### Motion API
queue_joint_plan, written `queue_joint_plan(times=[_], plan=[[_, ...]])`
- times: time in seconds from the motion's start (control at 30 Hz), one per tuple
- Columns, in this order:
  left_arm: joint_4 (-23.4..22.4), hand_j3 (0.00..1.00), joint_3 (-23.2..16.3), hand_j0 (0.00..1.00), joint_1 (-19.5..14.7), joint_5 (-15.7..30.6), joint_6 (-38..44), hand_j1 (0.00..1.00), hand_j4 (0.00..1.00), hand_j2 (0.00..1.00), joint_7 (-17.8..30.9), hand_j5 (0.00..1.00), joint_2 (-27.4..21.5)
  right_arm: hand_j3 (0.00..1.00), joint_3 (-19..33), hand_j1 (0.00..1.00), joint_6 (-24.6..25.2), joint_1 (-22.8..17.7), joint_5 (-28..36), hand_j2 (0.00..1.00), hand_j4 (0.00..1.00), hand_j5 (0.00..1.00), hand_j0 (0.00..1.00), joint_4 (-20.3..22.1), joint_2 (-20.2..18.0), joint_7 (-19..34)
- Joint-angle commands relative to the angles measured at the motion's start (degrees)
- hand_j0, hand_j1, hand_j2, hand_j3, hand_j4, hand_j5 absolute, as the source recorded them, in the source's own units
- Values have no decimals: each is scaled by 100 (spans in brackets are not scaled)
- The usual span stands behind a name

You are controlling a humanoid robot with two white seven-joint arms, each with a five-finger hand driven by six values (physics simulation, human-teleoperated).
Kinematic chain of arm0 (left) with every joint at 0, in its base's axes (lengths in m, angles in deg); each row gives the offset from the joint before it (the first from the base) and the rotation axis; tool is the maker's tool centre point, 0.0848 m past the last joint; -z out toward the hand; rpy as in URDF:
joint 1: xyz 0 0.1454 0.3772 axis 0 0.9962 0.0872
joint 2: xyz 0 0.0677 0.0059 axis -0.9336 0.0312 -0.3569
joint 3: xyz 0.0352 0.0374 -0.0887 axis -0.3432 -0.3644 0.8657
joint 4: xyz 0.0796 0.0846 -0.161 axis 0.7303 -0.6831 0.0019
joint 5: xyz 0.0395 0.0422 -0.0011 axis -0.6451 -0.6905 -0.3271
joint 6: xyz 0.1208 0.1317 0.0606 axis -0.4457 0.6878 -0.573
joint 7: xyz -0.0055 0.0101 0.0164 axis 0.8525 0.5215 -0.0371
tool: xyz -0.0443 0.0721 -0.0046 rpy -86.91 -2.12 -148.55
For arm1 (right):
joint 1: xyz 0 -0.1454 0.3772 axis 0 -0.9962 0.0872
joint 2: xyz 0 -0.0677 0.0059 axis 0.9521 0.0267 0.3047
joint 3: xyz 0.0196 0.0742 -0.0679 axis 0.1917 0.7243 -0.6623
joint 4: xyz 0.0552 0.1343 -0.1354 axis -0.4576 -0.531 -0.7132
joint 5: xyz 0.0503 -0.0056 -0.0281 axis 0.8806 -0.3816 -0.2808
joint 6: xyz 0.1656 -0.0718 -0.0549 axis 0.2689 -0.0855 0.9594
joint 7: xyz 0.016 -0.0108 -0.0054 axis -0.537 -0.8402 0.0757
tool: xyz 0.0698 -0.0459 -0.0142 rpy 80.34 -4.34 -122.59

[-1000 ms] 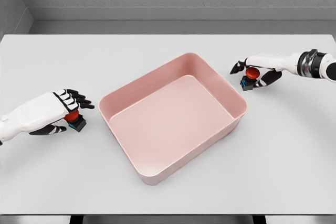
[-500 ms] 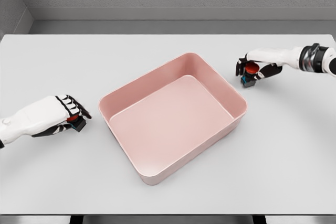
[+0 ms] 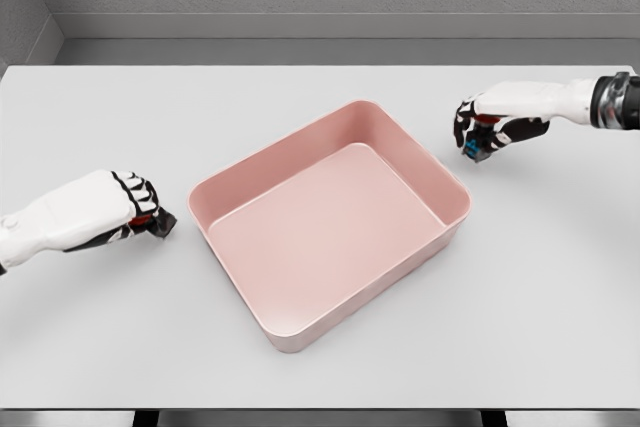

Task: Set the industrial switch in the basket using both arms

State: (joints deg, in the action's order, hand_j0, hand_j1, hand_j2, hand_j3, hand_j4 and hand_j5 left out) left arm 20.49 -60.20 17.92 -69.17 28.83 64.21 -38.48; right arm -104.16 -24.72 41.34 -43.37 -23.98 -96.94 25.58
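Fingers on both hands are curled tight, each around its own switch. Your left hand [image 3: 118, 209] is wrapped over the left switch [image 3: 152, 219], of which only a sliver of red and a dark corner show past the knuckles, low over the table to the left of the basket. Your right hand [image 3: 492, 125] clamps the right switch [image 3: 478, 143], red top tucked under the fingers and blue body peeking out below; it appears lifted slightly off the table, though you cannot be sure of that from this view.

Neither switch is in the basket [image 3: 440, 179] yet. Both sit outside its walls, the left one just beside the left corner, the right one near the far right corner.

To do this step well, raise each hand until the switch hangs clearly above the rim before you travel inward. Bring both over the open pink floor, lower them, then let go. Keep the grips firm: so little of the left switch shows that you cannot judge how securely it sits.

Around you, the table [image 3: 320, 97] is plain white, with a grey wall behind. Only the basket's raised sides stand in the way, so a low, sideways sweep would likely knock or shove it.
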Motion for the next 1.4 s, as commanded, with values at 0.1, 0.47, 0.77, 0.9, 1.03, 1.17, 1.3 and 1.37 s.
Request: queue_joint_plan(times=[0.1, 0.47, 0.77, 0.9, 1.03, 1.17, 1.3, 1.37], plan=[[143, 41, 281, 41, -9, 199, 5, 41, 41, 41, -4, 41, -106, 43, 27, 43, -28, 35, 63, 43, 43, 43, 43, 176, -75, -1], [152, 41, 360, 41, -307, 252, 5, 41, 41, 41, -31, 41, -36, 43, 27, 43, -28, 158, 80, 43, 43, 43, 43, 475, -75, 8], [152, 41, 289, 41, -598, 269, 5, 41, 41, 41, -40, 41, 386, 43, 36, 43, -28, 255, 89, 43, 43, 43, 43, 870, -109, 8], [161, 41, 263, 41, -703, 278, 5, 41, 41, 41, -40, 41, 623, 43, 62, 43, -28, 299, 98, 43, 43, 43, 43, 1090, -259, 8], [152, 41, 219, 41, -773, 278, 5, 41, 41, 41, -40, 41, 861, 43, 62, 43, -28, 308, 133, 43, 43, 43, 43, 1310, -391, 8], [161, 41, -150, 41, -1019, 278, 5, 41, 41, 41, -40, 41, 1072, 43, 62, 43, -28, 351, 151, 43, 43, 43, 43, 1547, -461, 8], [161, 41, -238, 41, -1116, 287, 5, 41, 41, 41, -40, 41, 1309, 43, 71, 43, -28, 369, 256, 43, 43, 43, 43, 1793, -532, 8], [161, 41, -484, 41, -1265, 278, 5, 41, 41, 41, -40, 41, 1327, 43, 62, 43, -28, 369, 309, 43, 43, 43, 43, 1855, -558, 8]])
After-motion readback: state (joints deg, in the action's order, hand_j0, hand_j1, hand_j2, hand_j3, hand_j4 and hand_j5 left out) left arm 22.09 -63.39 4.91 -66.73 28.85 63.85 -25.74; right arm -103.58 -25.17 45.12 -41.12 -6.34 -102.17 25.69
